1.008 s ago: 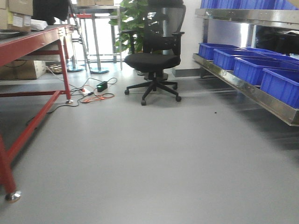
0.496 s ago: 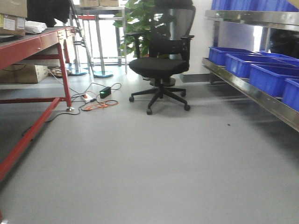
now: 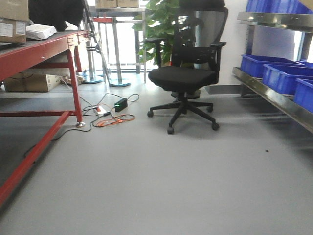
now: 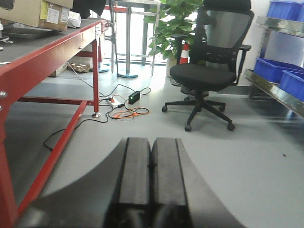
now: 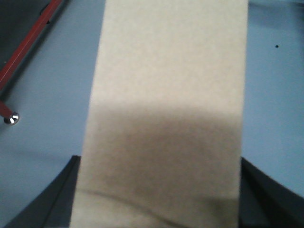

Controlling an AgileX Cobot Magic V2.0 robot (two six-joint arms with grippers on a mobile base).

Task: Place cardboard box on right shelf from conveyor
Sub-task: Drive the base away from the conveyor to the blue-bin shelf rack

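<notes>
Cardboard box [image 5: 166, 109] is pinched across its width by the right gripper [image 5: 160, 190], above the floor [image 5: 47, 95]. Judged light, stiff, crushable: hold the flat side faces midway. The left gripper [image 4: 151, 166] is pressed together, empty; the right shelf [image 3: 274, 95] stands right.

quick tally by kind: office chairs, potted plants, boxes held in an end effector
office chair: 1
potted plant: 1
cardboard box, held: 1
total: 3
</notes>
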